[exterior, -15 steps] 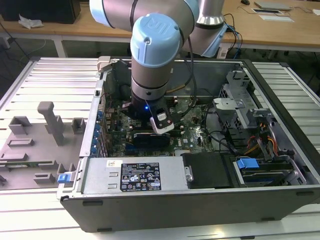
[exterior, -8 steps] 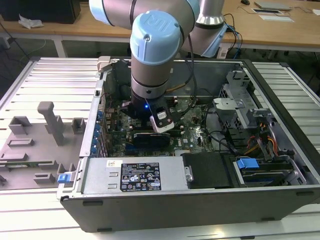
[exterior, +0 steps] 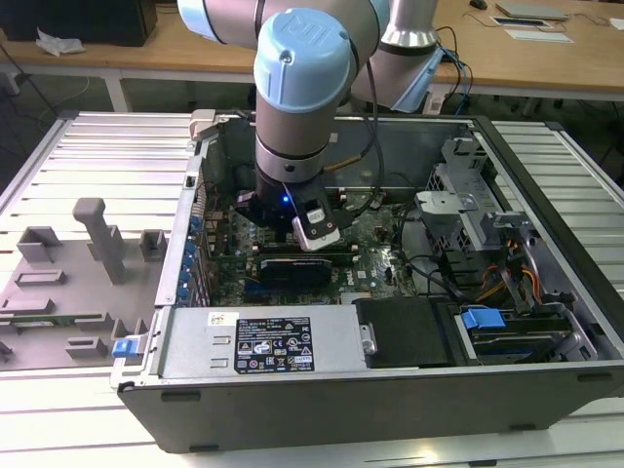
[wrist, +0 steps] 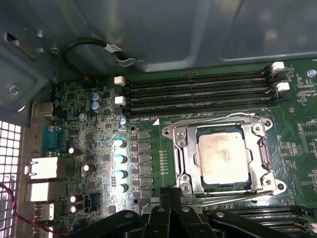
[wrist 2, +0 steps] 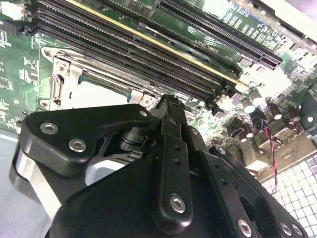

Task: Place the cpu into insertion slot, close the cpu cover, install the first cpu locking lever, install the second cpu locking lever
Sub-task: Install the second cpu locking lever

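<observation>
From my station I see the cpu [wrist: 223,157] lying flat inside the insertion slot [wrist: 183,148] on the motherboard [wrist: 99,148], with the cpu cover [wrist: 221,127] down around it so the metal top shows through the window. The slot sits just beside the long black memory slots [wrist: 198,91], all within the open computer case [exterior: 390,390] on the desk [exterior: 88,156]. The end effector [wrist: 171,194] hangs just at the slot's edge; its fingers are closed.
</observation>
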Motion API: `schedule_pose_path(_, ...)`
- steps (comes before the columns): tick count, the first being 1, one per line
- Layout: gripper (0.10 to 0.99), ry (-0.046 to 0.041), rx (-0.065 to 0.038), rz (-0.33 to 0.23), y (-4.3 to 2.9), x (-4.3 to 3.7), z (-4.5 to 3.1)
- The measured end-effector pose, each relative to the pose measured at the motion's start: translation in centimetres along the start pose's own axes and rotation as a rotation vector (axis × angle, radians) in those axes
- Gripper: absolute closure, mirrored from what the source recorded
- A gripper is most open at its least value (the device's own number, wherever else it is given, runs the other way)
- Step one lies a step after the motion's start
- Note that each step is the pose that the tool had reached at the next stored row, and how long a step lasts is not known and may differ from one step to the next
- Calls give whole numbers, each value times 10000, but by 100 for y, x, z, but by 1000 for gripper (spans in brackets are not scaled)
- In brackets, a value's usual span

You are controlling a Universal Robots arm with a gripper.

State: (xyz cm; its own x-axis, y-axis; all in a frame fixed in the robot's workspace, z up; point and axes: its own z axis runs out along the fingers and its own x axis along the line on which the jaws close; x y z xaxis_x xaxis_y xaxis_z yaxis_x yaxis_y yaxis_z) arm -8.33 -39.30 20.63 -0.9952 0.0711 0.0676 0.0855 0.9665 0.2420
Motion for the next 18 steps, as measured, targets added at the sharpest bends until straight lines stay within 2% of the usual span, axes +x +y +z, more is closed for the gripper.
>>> schedule_pose_path(11, 980, 7, 12, -16, -25, 32, 89)
schedule_pose_path(15, 980, -13, -17, -22, -26, 29, 110)
schedule_pose_path(18, 980, 0, 3, -18, -20, 33, 73)
